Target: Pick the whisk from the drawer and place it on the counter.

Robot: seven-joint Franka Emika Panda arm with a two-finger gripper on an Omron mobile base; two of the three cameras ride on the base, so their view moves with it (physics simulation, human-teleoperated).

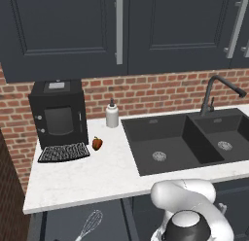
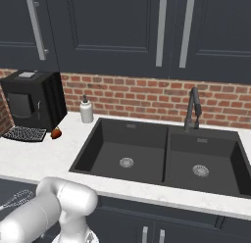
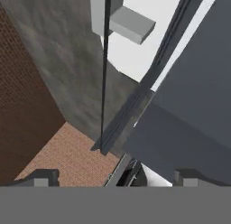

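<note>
The whisk (image 1: 90, 224) lies in the open drawer (image 1: 63, 225) below the counter's front edge, wire head pointing up and to the right. In the right base view the whisk (image 2: 14, 199) shows at the far left, in the drawer (image 2: 12, 188), partly behind my arm. The white marble counter (image 1: 92, 177) runs above it. My gripper (image 3: 116, 178) is open in the hand view, its two fingertips (image 3: 43, 177) wide apart with nothing between them. That view looks along dark cabinet panels and a brick-coloured wall.
On the counter stand a black coffee machine (image 1: 58, 113) with its grille tray (image 1: 64, 152), a white soap bottle (image 1: 112, 113) and a small red fruit (image 1: 97, 143). The black double sink (image 1: 187, 140) and faucet (image 1: 214, 94) fill the right side.
</note>
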